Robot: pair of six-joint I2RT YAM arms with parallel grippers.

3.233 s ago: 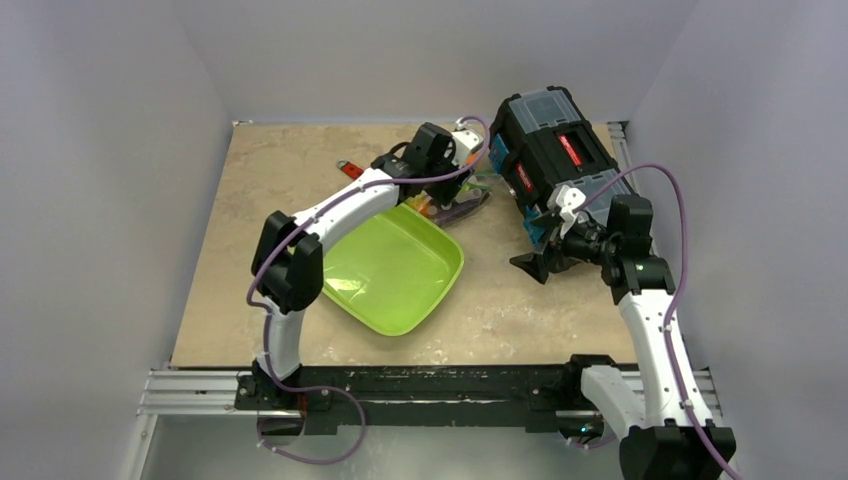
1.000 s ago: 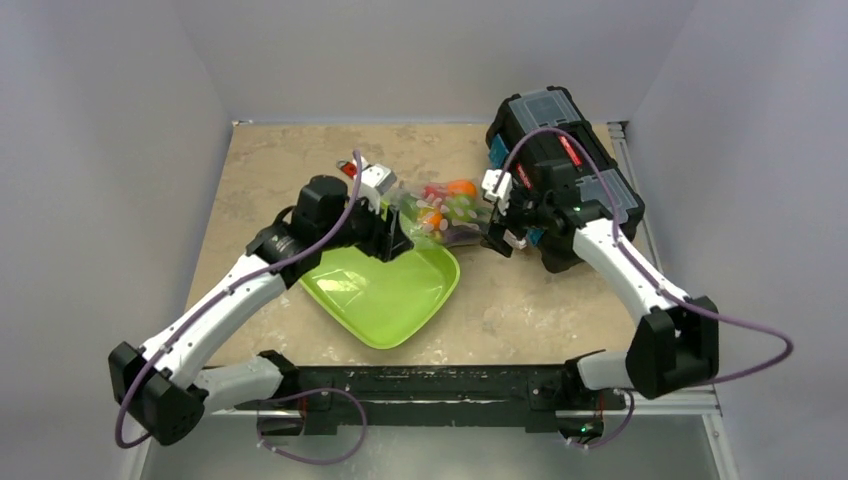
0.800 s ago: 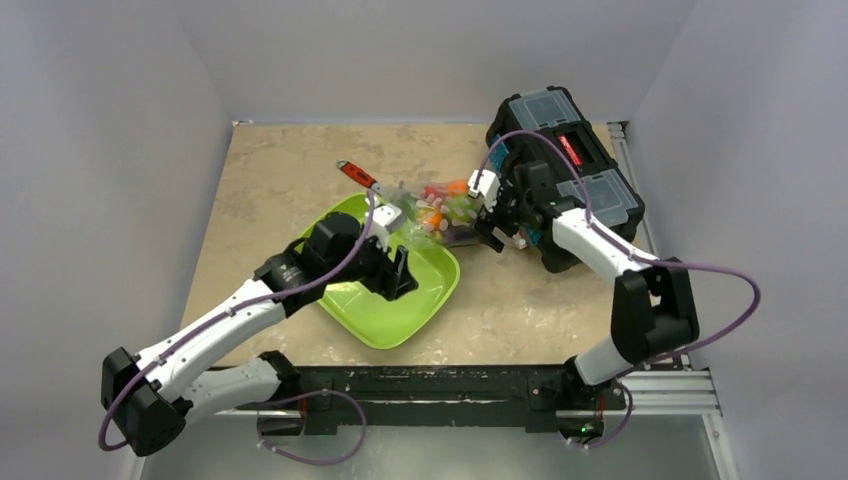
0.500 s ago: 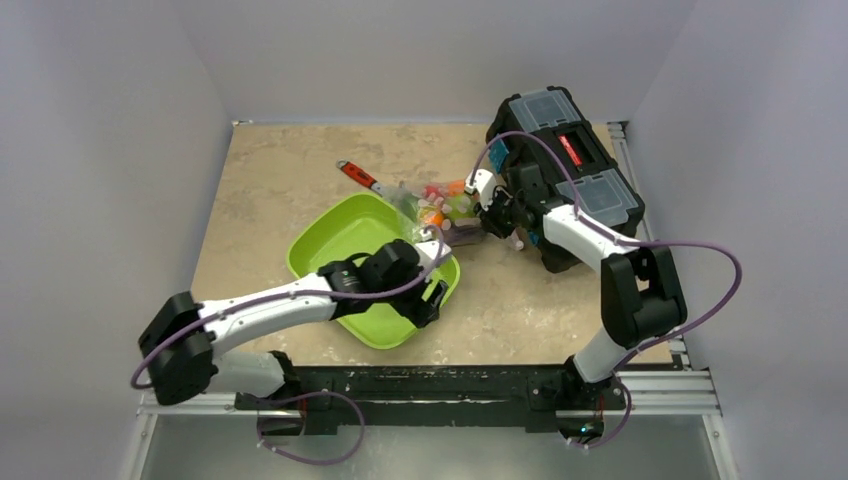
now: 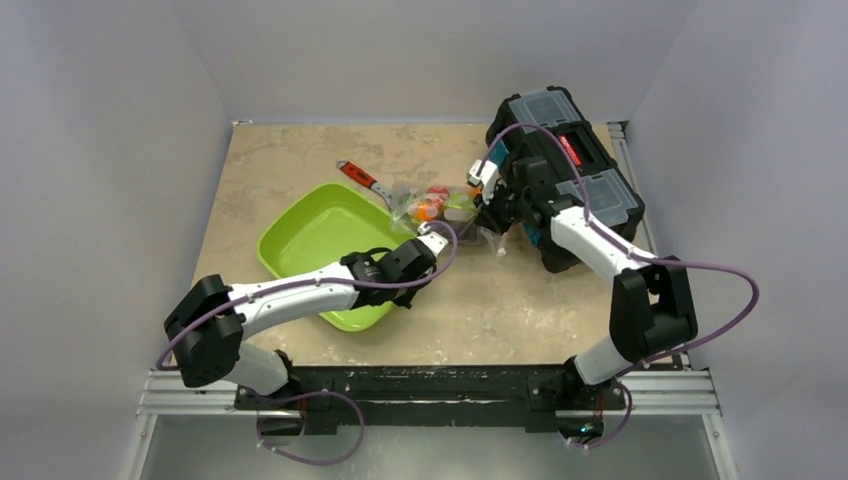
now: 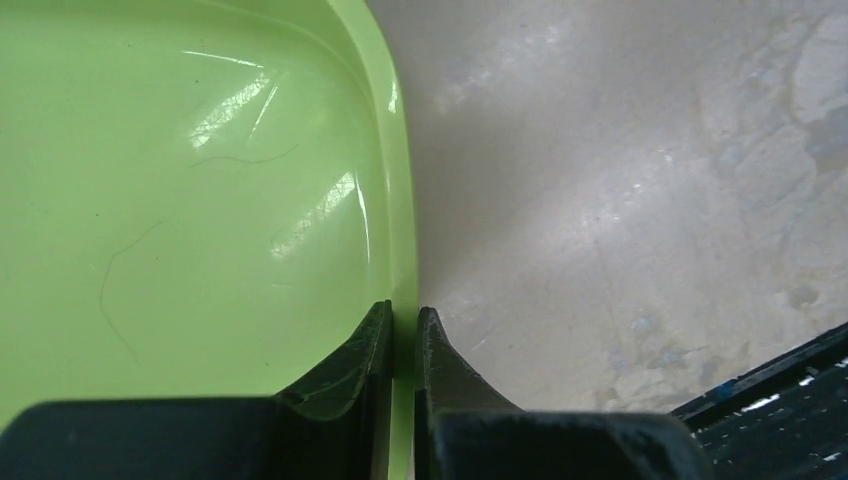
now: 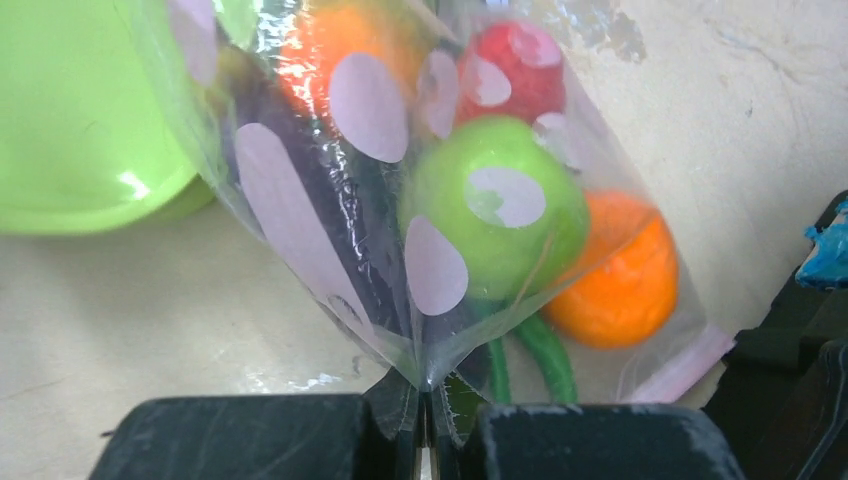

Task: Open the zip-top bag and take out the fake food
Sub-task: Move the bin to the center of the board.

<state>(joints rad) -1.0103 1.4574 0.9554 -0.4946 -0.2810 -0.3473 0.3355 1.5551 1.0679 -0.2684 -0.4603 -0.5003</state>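
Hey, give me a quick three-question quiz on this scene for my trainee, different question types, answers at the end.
1. True or false: the fake food lies outside the zip-top bag.
2. The left gripper is clamped on: A the bag, B the green tray at its rim, C nothing.
3. Fill in: the right gripper pinches the ____.
Key: 1 false; 2 B; 3 zip-top bag.

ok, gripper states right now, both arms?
Left gripper: closed, pinching the rim of the green tray.
Right gripper: closed, pinching the clear plastic of the zip-top bag.
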